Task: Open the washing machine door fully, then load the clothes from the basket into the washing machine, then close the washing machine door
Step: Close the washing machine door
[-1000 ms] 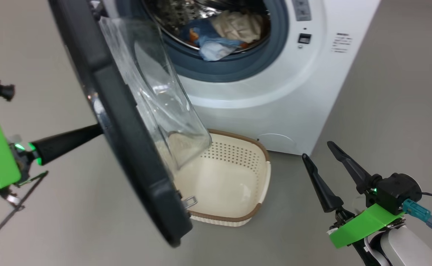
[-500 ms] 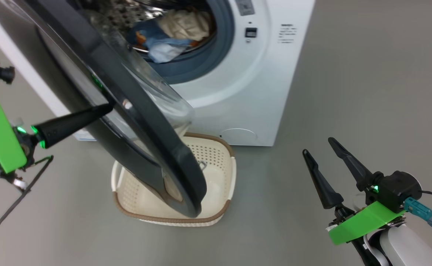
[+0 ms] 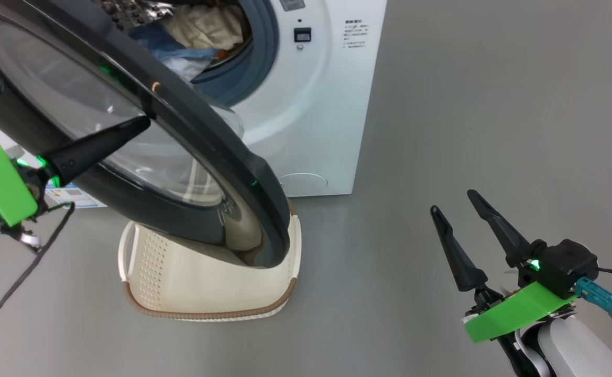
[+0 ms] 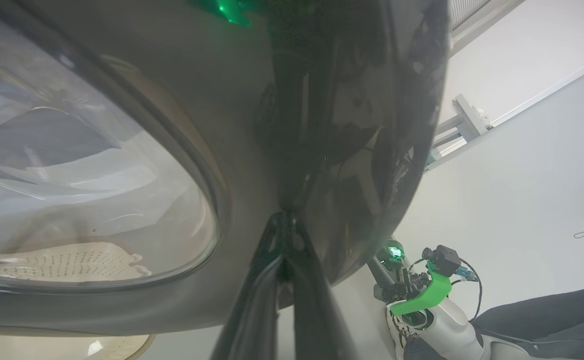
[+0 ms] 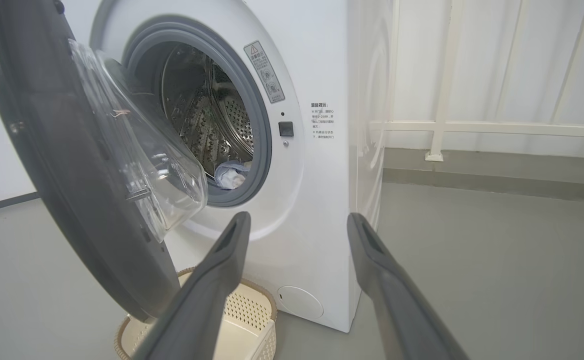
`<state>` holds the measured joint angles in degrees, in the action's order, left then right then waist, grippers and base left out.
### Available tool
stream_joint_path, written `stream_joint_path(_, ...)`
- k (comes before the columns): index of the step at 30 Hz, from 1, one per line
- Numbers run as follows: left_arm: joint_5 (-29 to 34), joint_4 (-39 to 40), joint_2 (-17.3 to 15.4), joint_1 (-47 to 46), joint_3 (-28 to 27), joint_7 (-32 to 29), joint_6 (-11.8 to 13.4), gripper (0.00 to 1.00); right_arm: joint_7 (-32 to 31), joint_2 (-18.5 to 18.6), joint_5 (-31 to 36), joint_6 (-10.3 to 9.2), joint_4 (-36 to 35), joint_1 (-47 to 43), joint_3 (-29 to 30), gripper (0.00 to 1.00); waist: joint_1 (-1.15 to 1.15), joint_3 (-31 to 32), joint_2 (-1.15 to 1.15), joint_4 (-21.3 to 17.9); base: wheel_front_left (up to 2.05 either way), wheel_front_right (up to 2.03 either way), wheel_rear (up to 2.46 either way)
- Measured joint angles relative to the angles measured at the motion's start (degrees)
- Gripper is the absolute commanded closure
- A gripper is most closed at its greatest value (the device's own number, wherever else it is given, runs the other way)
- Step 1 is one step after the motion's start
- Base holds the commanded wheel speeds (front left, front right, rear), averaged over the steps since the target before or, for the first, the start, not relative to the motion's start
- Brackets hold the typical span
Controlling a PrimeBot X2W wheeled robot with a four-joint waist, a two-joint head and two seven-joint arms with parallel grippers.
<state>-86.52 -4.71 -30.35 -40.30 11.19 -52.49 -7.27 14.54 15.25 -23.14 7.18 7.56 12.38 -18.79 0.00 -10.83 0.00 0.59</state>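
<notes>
I see the washing machine door (image 3: 154, 178) standing partly open. It is hinged at the left edge of the washing machine (image 3: 311, 104) front. Its free edge is swung out towards me and hangs over the basket (image 3: 201, 283). The glossy black outer face is turned up and left. In the right wrist view the clear glass bowl bulges back towards the drum opening, and the door's plane slants from the upper left down to the basket's rim.

The left jaws are closed with nothing between them. Their 2 fingers (image 4: 272, 280) meet at the tips, and the tips touch the door's outer black band, just beside the window's edge. The door lies ahead of the jaws, not inside them.

The right jaws are spread wide and empty at the lower right of the head view. They are held above the floor (image 3: 468, 104), well apart from the machine. In the right wrist view the machine's white front shows between those 2 fingers (image 5: 222, 260).

The clothes (image 3: 190, 36) lie inside the steel drum at its front lip, cream fabric above blue. The basket sits on the floor against the foot of the machine's front, below the opening, its brown rim towards me.
</notes>
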Motion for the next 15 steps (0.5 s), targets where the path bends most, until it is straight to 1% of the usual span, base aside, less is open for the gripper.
stream_joint_path(6, 0.0, -0.1, 0.0, -0.4, 0.5, 0.7, 0.0, 1.00, 0.0, -0.2, 0.0, 0.00, 0.0, 0.0, 0.5, 0.00, 0.00, -0.3, 0.00, -0.2, 0.00, 0.00, 0.00)
stream_joint_path(15, -0.1, 0.0, -0.3, 0.9, 0.0, 3.4, 0.0, 1.00, 0.0, -0.4, 0.0, 0.00, 0.0, 0.0, 0.7, 0.00, -0.01, 0.3, 0.00, 1.1, 0.00, 0.00, 0.00)
